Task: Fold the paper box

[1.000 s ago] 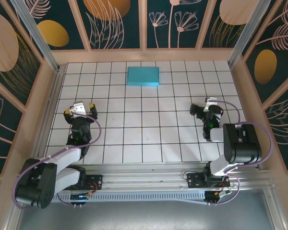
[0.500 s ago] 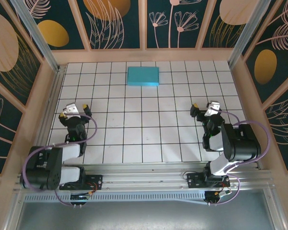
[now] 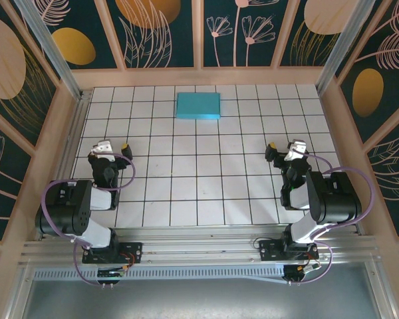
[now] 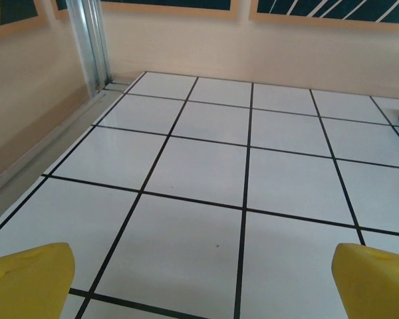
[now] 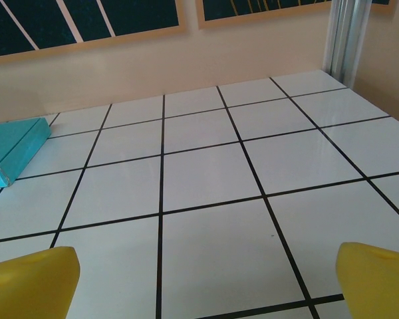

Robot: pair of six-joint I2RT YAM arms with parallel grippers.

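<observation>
paper box (image 3: 198,106) lies flat and closed at top centre of the overhead frame, same spot as a second ago. left gripper (image 3: 108,147), lower left, has lowered a little. right gripper (image 3: 284,150), lower right, has barely shifted. both have fingers wide apart and empty above the tabletop (image 3: 206,179). fold looks done.

Both arms are built from black, rounded housings, and the left arm (image 3: 66,211) and the right arm (image 3: 332,197) are made alike. A lilac cable (image 3: 44,203) is looped beside the left arm, and a second lilac cable (image 3: 363,177) beside the right arm. A small white part is seen on the left gripper (image 3: 108,147) and on the right gripper (image 3: 284,150). The fingertips (image 4: 30,279) are covered in smooth yellow material with rounded corners. Each arm is mounted on a black base bracket (image 3: 113,253).
</observation>
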